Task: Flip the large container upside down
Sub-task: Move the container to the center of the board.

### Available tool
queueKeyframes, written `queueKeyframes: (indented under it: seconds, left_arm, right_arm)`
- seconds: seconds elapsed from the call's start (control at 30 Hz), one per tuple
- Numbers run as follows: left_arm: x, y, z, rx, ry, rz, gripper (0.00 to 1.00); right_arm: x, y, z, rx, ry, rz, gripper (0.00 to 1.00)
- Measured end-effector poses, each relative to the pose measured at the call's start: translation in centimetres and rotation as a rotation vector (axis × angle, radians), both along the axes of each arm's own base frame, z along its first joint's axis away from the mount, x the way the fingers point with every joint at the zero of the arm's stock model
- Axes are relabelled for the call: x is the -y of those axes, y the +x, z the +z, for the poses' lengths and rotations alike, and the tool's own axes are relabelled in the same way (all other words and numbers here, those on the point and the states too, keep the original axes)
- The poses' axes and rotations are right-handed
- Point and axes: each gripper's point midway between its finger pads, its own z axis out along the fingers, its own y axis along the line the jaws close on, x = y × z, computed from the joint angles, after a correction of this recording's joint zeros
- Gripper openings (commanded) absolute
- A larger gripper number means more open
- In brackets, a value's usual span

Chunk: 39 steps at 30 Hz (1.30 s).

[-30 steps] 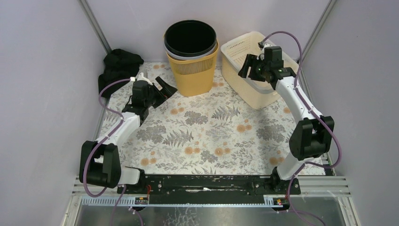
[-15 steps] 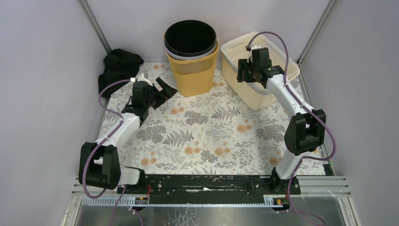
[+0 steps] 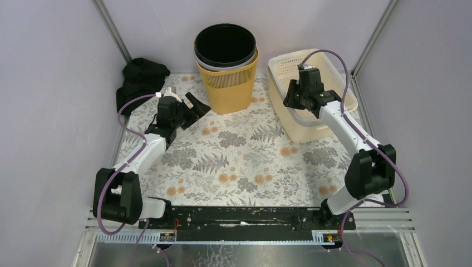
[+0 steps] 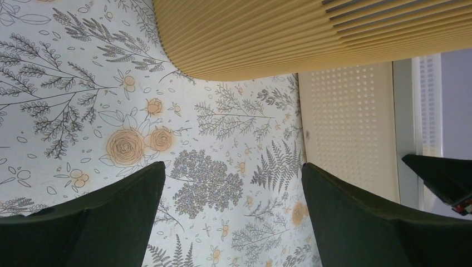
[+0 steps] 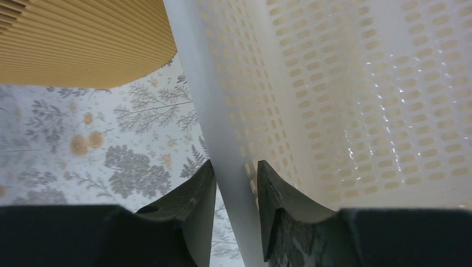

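Cream basket rim pinched between right fingers, wrist and top views show it; left fingers wide.

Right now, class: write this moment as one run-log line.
right gripper: shut on cream basket rim | left gripper: open, holding nothing | cream basket: opening up, not yet flipped

No legible text, no labels, no brands, numbers or signs
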Motion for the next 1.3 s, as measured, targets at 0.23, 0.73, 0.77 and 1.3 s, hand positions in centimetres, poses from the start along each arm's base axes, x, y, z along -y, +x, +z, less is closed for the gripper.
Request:
queueKeyframes:
  seconds: [0.23, 0.73, 0.77, 1.3]
  left_arm:
    - [0.1, -0.2, 0.6, 0.014, -0.001, -0.004, 1.00]
    - [0.1, -1.3, 1.1, 0.010, 0.024, -0.027, 1.00]
    - [0.2, -1.3, 1.3, 0.012, 0.023, -0.033, 1.00]
    - [4.6, -3.2, 4.4, 0.053, 0.080, -0.208, 1.00]
  right_arm:
    - [-3.3, -3.7, 0.2, -0.024, 0.214, -0.082, 0.79]
    - [4.4, -0.8, 10.3, 0.147, 0.111, -0.128, 0.86]
    - [6.5, -0.5, 10.4, 0.150, 0.097, -0.171, 0.84]
    - [20.2, 2.1, 4.0, -0.048, -0.004, -0.457, 0.71]
